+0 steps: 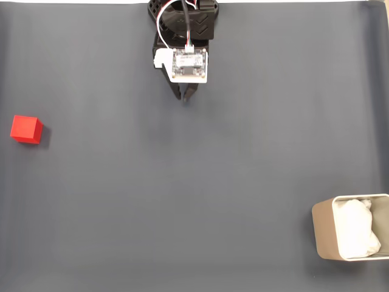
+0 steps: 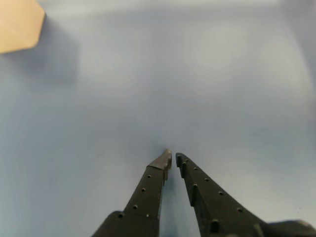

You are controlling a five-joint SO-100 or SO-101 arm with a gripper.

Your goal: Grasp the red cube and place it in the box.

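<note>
In the fixed view my gripper [image 1: 186,97] hangs at the top centre of the mat [image 1: 194,182], with the cube [image 1: 26,129] far off at the left edge and the box [image 1: 324,228] in the lower right corner (each well apart from me and from the other). Crumpled paper [image 1: 355,234] lies inside the box.

In the wrist view my fingers [image 2: 148,190] reach up from the bottom edge over bare mat.

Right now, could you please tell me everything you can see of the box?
The box is beige-tan, with thin walls and rounded corners, open on top and holding crumpled white paper. It stands upright at the lower right of the fixed view, cut by the frame edge, resting on the dark mat. Nothing else touches it.
</note>
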